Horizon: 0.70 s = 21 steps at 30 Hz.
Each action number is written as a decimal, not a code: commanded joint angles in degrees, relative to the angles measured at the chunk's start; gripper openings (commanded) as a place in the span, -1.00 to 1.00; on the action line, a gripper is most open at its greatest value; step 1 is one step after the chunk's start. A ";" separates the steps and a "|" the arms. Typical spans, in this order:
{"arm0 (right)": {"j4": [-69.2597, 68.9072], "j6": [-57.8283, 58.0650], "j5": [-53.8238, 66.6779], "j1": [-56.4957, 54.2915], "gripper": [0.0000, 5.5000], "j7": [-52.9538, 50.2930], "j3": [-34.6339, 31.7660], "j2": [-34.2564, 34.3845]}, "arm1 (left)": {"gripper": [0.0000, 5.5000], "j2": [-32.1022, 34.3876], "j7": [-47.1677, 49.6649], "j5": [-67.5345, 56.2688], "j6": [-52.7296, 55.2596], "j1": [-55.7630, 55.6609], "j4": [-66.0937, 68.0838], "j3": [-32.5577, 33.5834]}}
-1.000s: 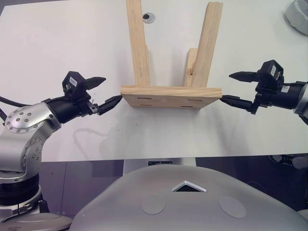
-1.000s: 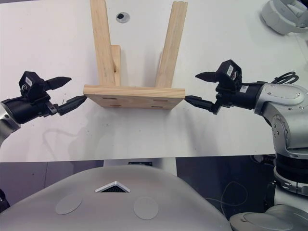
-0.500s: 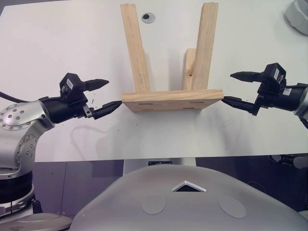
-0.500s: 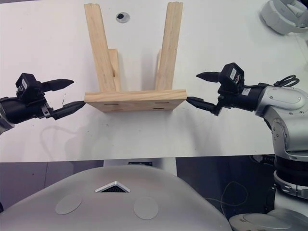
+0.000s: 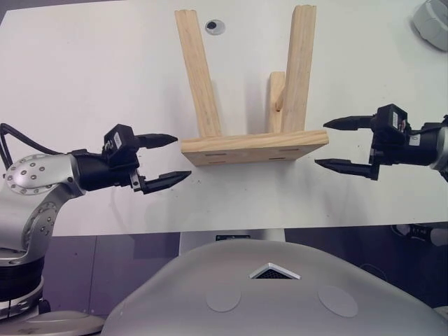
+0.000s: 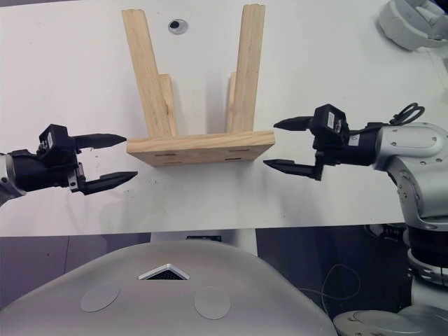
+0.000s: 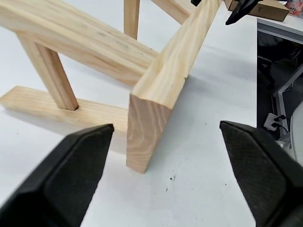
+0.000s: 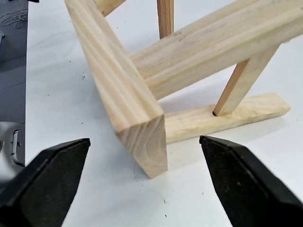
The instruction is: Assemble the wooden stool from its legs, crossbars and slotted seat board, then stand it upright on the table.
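Observation:
The assembled wooden stool lies on its side on the white table [image 5: 84,77]. Its slotted seat board [image 5: 253,147] stands on edge toward me. Two legs [image 5: 197,73] [image 5: 299,66] point away, with a crossbar [image 5: 277,91] between leg pairs. My left gripper [image 5: 182,156] is open just off the board's left end, touching nothing. My right gripper [image 5: 320,144] is open at the board's right end, its fingers straddling the corner without contact. In the left wrist view the board's end [image 7: 151,118] stands between my open fingers [image 7: 71,175]. The right wrist view shows the other end [image 8: 142,137] likewise.
A small dark round fitting [image 5: 215,26] sits in the table behind the stool. A pale grey object [image 5: 432,21] lies at the far right corner. The table's front edge [image 5: 280,229] runs just below both grippers. A cardboard box [image 7: 265,5] is off the table's side.
The lower fingertips of both grippers have come off the seat board's ends, and both grippers have moved toward the front edge and inward. The stool has shifted slightly nearer, its leg ends now showing.

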 commanded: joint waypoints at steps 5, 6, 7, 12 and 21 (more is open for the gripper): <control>3.40 -3.45 -3.60 -1.45 0.46 -0.40 5.64 0.90 | 0.45 -2.35 3.03 2.45 -2.14 -5.97 2.71 -5.36; 4.15 -4.13 -4.46 -1.63 0.36 -0.39 6.28 0.95 | 0.37 -2.78 3.35 2.49 -2.23 -6.63 2.89 -5.96; 4.73 -4.63 -4.94 -1.88 0.31 -0.46 6.75 1.05 | 0.33 -3.04 3.57 2.47 -2.30 -7.02 2.99 -6.42; 6.06 -5.21 -5.17 -3.57 -0.04 -0.86 7.72 2.39 | 0.00 -2.49 2.56 3.40 -3.21 -6.78 3.75 -8.42; 6.36 -5.60 -4.36 -4.28 -0.38 -0.14 8.65 2.76 | -0.34 -1.83 0.73 6.02 -6.06 -5.46 6.82 -10.57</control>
